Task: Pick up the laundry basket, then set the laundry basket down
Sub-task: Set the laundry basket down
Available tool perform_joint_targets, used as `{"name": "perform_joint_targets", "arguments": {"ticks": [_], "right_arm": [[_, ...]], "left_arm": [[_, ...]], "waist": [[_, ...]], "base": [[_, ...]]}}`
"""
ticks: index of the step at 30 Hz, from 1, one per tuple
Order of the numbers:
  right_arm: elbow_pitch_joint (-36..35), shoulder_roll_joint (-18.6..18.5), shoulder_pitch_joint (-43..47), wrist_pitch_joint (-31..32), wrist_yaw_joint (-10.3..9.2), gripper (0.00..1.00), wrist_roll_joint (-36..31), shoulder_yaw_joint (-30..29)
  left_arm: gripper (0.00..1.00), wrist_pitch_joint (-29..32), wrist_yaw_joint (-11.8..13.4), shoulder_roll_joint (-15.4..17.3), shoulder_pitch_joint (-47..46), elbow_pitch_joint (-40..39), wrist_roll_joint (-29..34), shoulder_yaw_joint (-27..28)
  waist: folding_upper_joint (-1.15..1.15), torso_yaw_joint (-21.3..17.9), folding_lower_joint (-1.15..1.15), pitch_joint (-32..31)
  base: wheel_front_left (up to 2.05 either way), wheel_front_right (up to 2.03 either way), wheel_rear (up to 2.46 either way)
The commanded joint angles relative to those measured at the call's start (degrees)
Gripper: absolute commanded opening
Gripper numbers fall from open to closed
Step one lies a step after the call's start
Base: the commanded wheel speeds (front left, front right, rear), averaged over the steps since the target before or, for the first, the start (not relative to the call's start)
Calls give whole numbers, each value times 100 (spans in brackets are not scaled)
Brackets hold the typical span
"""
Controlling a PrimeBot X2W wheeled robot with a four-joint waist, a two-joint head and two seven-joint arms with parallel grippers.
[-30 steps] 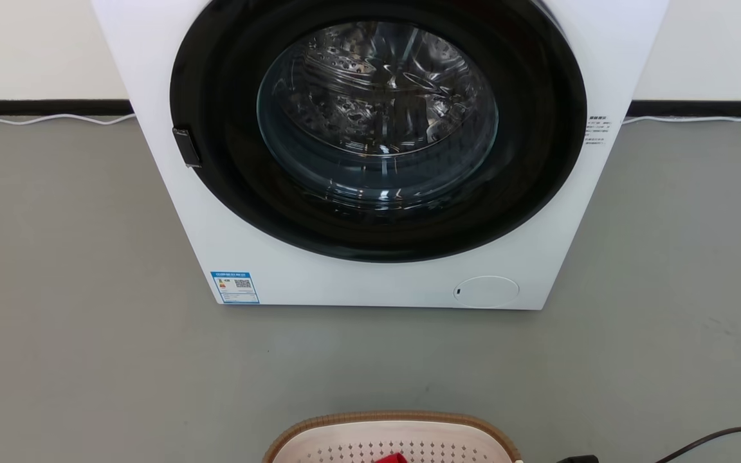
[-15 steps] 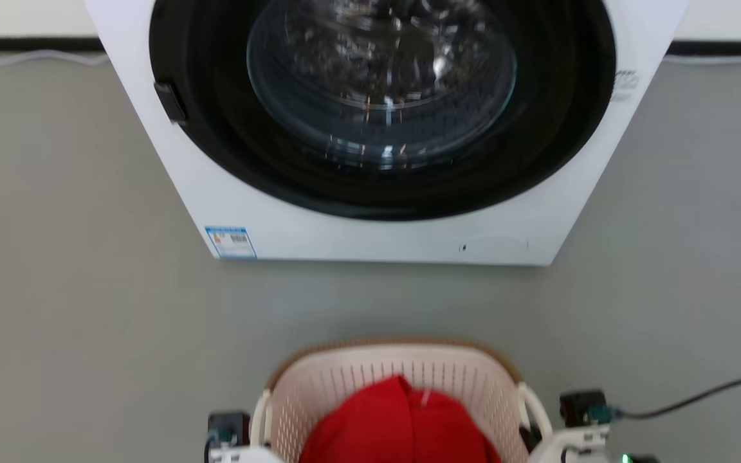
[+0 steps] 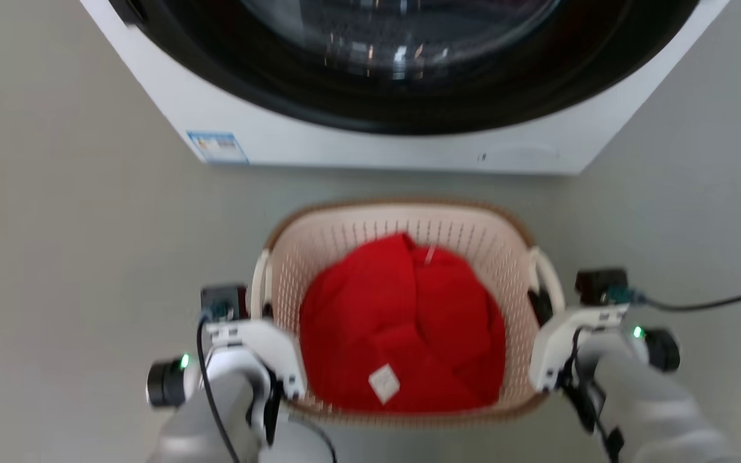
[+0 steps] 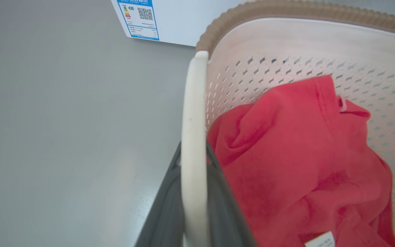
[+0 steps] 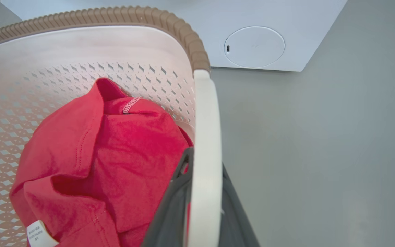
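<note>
Your two arms reach forward, one on each side of the laundry basket. Your left tool is clenched on the left handle. Your right tool is clenched on the right handle. The basket is between them, near the front of the washing machine, over the grey floor. A black cable runs by your right arm. A red cloth lies inside. The open top faces up, and the basket looks longer from handle to handle.
</note>
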Motion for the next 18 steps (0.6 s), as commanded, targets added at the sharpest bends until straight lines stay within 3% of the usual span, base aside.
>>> {"name": "perform_joint_targets", "arguments": {"ticks": [1, 18], "right_arm": [[-73, 33, -89, -108, 94, 0, -207, -14], [-73, -242, -1531, -117, 94, 0, -1587, -1338]], "left_arm": [[0, -84, 69, 96, -331, -172, 126, 218], [0, -84, 155, 96, -1435, -711, 645, 906]], "waist": [[0, 55, 0, 482], [0, 214, 0, 2246]], "base": [[0, 0, 0], [0, 0, 0]]}}
